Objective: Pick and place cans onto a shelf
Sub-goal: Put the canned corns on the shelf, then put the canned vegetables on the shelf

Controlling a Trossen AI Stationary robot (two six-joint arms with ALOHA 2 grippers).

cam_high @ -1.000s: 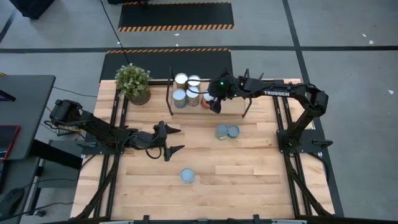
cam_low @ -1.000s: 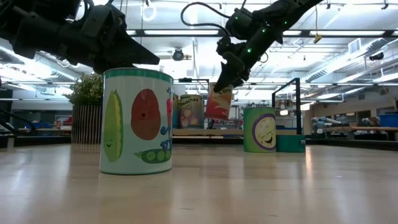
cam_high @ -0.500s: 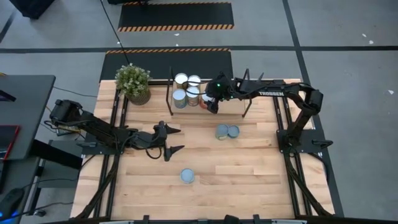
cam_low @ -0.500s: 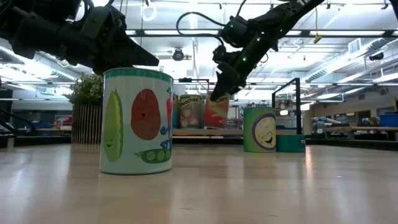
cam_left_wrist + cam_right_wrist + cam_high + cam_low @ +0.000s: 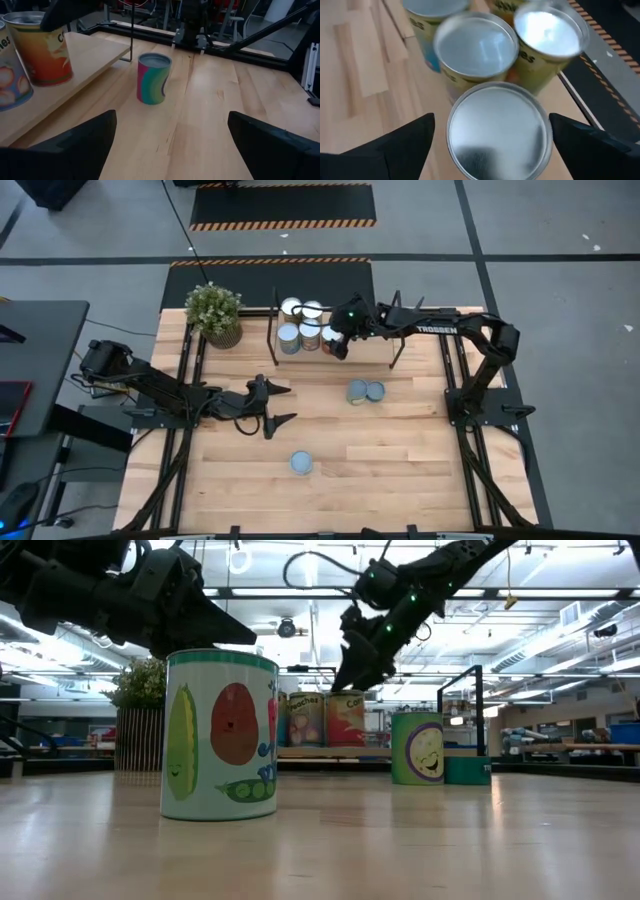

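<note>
Right gripper (image 5: 338, 346) above the light wood shelf board with thin black upright frames (image 5: 372, 350), fingers (image 5: 395, 145) spread wide either side of the shiny silver top of an orange-labelled can (image 5: 496, 131), not pressing it. That orange-labelled can (image 5: 346, 720) upright on the shelf, just beside the other shelved tins (image 5: 298, 325) with silver round tops, clustered at the shelf's left end. On the bare wooden worktop (image 5: 400, 450): two blue-grey cans (image 5: 365, 391) touching one another in front of the shelf, and a single can with vegetable pictures (image 5: 219, 734) nearer the front edge. Left gripper (image 5: 275, 404) low over mid-worktop, well apart from the shelf, fingers (image 5: 75, 145) spread and holding nothing. Rainbow-striped tin (image 5: 153, 78) upright ahead of it. Potted green plant (image 5: 215, 313) at the back left corner.
</note>
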